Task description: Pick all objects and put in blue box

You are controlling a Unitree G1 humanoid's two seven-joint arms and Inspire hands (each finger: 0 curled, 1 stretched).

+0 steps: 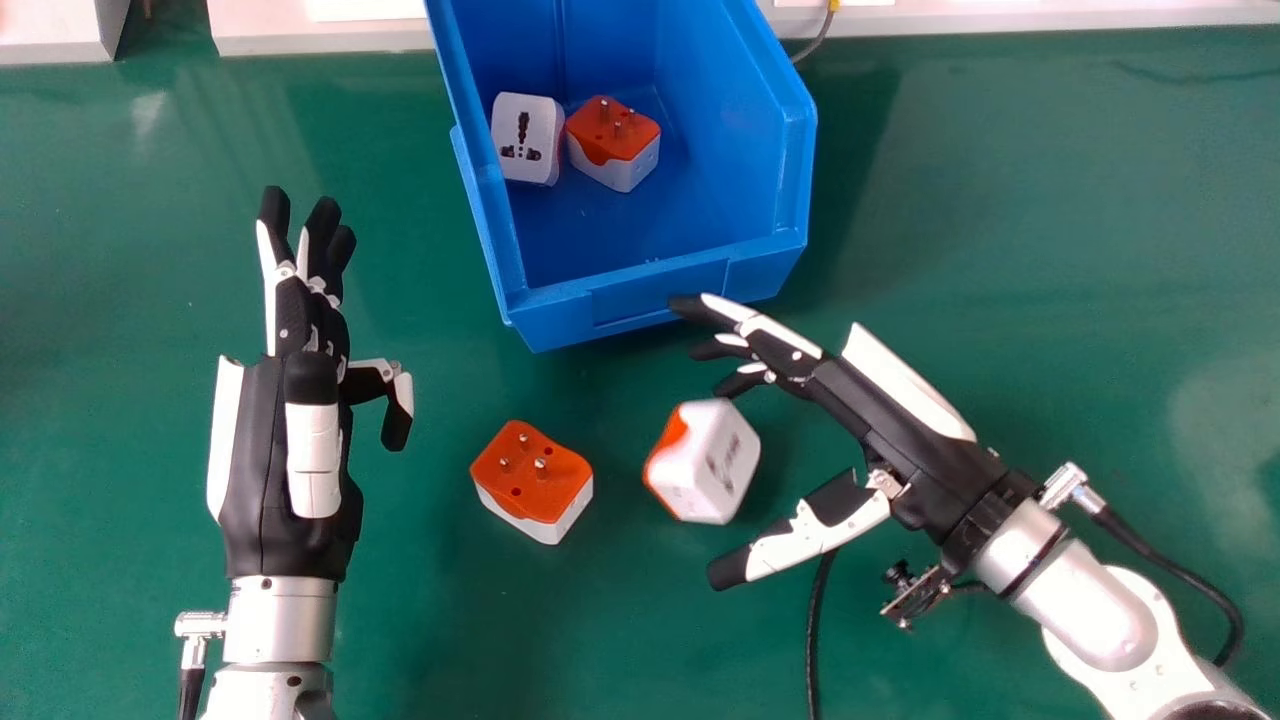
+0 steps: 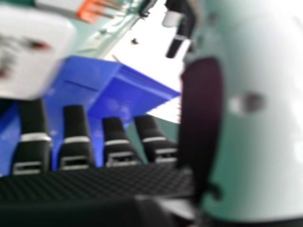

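Two adapters lie inside the blue box (image 1: 655, 285): a white one (image 1: 527, 138) and an orange-and-white one (image 1: 613, 143). On the green table in front of it, an orange-topped adapter (image 1: 532, 475) has its pins up, and a tilted white-and-orange adapter (image 1: 703, 461) sits to its right. My right hand (image 1: 880, 420) is open at that tilted adapter, fingers behind it and thumb at its near right. In the right hand view, my right hand (image 2: 94, 184) has straight fingers near the white adapter (image 2: 31, 52) and the blue box (image 2: 123, 90). My left hand (image 1: 290, 450) is open, left of the orange-topped adapter.
Green table surface (image 1: 1050, 220) extends right of the box. A pale ledge (image 1: 320, 38) runs along the table's back edge. A black cable (image 1: 816, 640) lies below the right hand's thumb.
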